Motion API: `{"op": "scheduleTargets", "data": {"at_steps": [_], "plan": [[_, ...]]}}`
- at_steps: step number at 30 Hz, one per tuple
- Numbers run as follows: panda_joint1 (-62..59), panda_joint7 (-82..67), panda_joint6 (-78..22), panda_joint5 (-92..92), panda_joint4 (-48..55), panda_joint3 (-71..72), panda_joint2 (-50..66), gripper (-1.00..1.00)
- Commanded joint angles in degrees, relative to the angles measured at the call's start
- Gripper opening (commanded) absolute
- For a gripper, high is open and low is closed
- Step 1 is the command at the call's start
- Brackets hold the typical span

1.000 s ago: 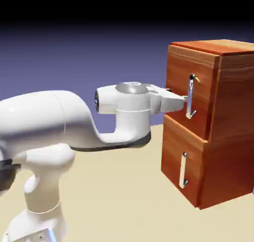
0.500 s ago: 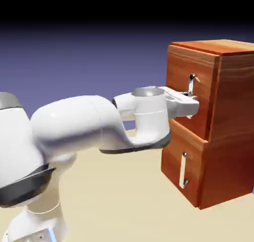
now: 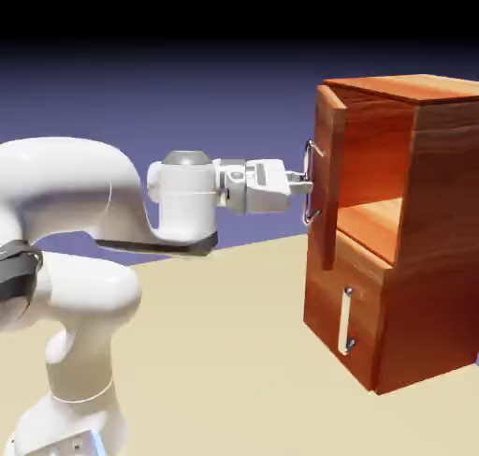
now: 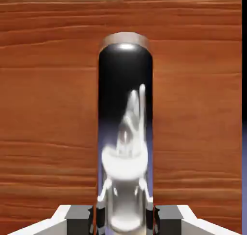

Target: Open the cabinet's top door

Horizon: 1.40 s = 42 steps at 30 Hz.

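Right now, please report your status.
Gripper shut on top door's handle. Top door swung partly open. Nothing in the way.

My bench (image 3: 215, 351) is a plain beige surface. The cabinet (image 3: 421, 286) stands directly on it at the exterior view's right. My base (image 3: 65, 426) rises at lower left.

I found no text, label, brand, number or sign to read in either view: the cabinet (image 3: 412, 229) showed only bare wood grain, its handle (image 4: 125, 132) plain polished metal, and my arm (image 3: 84, 201) carried no markings.
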Motion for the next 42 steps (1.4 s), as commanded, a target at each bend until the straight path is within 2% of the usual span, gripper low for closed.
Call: {"op": "scheduleTargets", "data": {"at_steps": [1, 9, 12, 23, 42], "plan": [[0.6, 0.4, -2.6, 2.3, -0.3, 1.7, 0.6, -1.00], [6.9, 6.2, -21.4, 21.8, 1.9, 14.2, 10.2, -1.00], [3.8, 9.3, -22.1, 27.5, 3.2, 20.4, 13.6, -1.00], [-19.0, 14.6, -3.9, 30.8, 3.9, 35.9, 13.9, -1.00], [-58.4, 15.1, 30.1, 33.1, 2.7, 58.5, 6.9, -1.00]]}}
